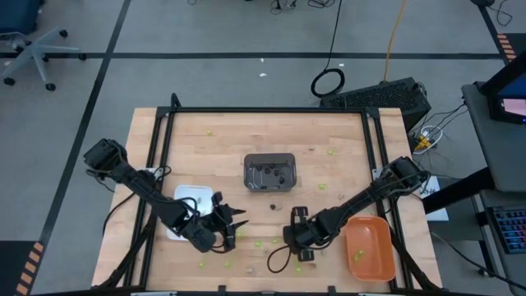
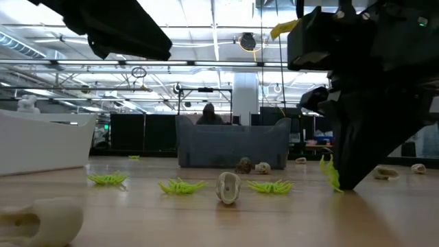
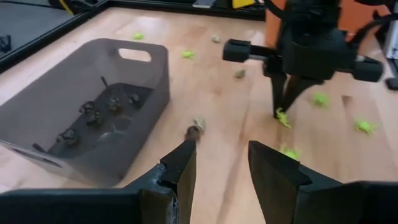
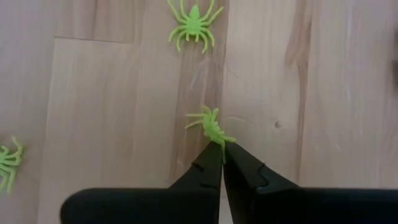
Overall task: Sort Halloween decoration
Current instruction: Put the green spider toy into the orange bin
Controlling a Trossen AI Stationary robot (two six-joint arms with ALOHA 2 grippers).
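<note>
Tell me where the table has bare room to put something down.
Bare wood lies between the table's far edge and the grey tray, apart from stray green bits. The near strip between white tray and orange tray is crowded: green spiders, skulls, both arms.

Even overhead light, soft shadows; ceiling lamps glare in the low view, where the near skull blurs

Open lab hall: ceiling strip lights, taped floor.
</note>
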